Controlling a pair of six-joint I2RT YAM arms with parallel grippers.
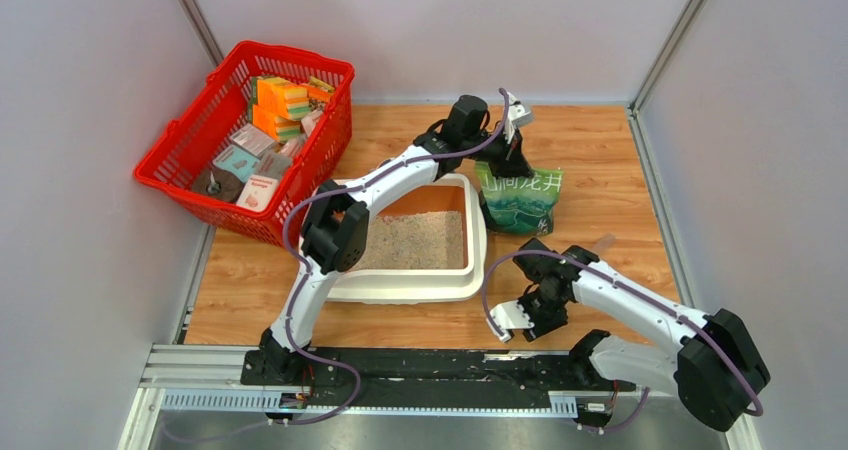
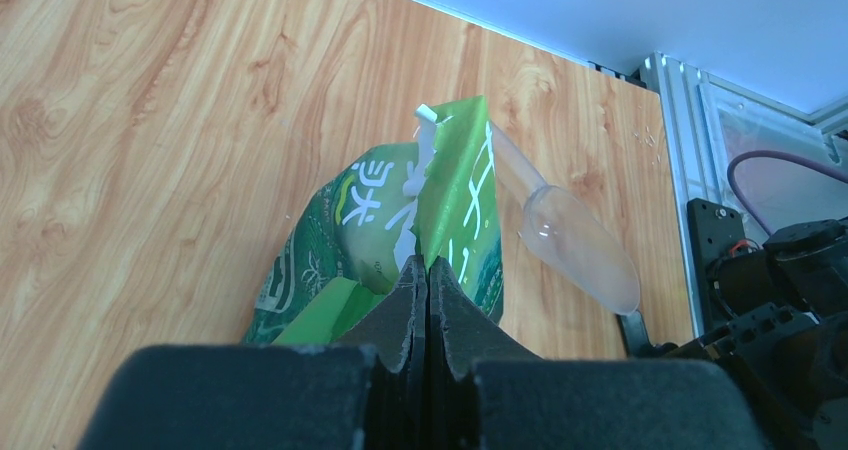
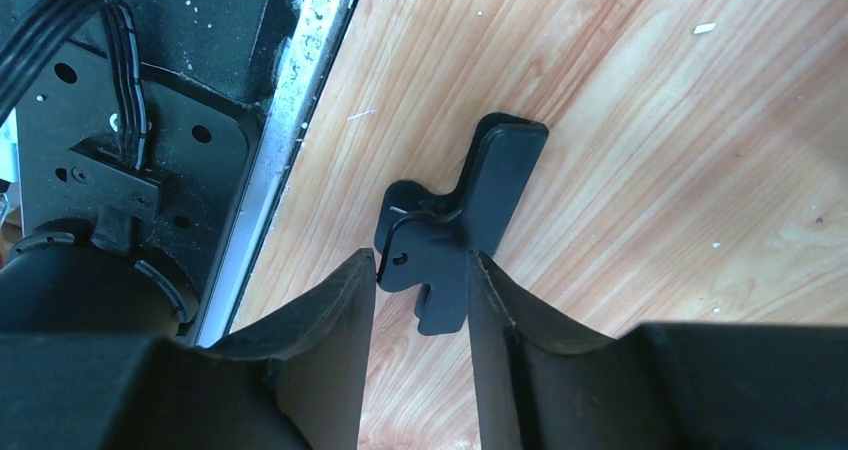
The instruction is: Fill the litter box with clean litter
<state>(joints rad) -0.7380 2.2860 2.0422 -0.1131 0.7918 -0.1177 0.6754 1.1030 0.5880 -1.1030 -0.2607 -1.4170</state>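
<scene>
The cream-white litter box (image 1: 400, 292) sits mid-table, and clean litter (image 1: 415, 240) covers part of its orange-brown floor. Just right of it stands a green printed bag (image 1: 520, 202). My left gripper (image 1: 512, 155) is above the bag, shut on its torn top edge (image 2: 455, 185); in the left wrist view the fingers (image 2: 428, 265) are pressed together on the green film. By the table's near edge, my right gripper (image 1: 508, 320) points down at the wood. Its two fingers (image 3: 422, 260) are part open just above a black clip (image 3: 470, 210).
A clear plastic scoop (image 2: 580, 245) lies on the wood right of the bag. A red mesh basket (image 1: 190, 165) of small packs stands at the far left. The black base rail (image 3: 150, 120) runs close beside the clip. Grey walls enclose the table.
</scene>
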